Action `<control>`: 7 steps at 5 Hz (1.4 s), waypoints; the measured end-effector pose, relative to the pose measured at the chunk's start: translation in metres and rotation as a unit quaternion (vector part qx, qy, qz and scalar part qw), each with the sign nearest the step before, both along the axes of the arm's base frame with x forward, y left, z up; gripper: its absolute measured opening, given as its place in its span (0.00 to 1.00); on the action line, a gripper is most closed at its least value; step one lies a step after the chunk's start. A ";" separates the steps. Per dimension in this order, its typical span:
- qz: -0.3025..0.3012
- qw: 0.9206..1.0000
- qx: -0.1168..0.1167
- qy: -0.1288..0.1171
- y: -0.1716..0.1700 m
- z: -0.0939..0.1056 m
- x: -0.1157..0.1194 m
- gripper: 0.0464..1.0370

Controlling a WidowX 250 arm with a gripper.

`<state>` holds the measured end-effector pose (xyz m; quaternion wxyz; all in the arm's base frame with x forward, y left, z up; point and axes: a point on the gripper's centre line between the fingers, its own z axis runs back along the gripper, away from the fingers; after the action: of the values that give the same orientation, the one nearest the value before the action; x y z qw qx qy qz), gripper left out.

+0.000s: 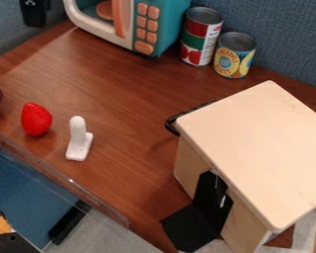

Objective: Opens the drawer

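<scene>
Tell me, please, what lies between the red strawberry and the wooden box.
Between the red strawberry and the wooden box, the camera view shows a white L-shaped piece, then bare brown tabletop.

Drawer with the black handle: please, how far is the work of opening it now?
Already done: no step that I can see; the handle sits close to the box, and nothing looks pulled out beside it. In hand: nothing grips the handle. Left, I think: take the handle and pull it away from the box.
</scene>
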<state>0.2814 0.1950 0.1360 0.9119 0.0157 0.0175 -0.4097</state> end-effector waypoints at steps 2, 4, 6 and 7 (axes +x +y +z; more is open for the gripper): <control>0.004 1.000 -0.023 0.011 -0.033 -0.025 0.001 0.96; 0.012 1.000 -0.013 -0.025 -0.082 -0.036 0.011 0.96; 0.107 0.992 -0.019 -0.061 -0.124 -0.039 0.033 0.96; 0.159 0.986 -0.019 -0.055 -0.140 -0.049 0.041 0.96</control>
<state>0.3226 0.0547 0.0871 0.9652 0.0181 -0.0381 -0.2579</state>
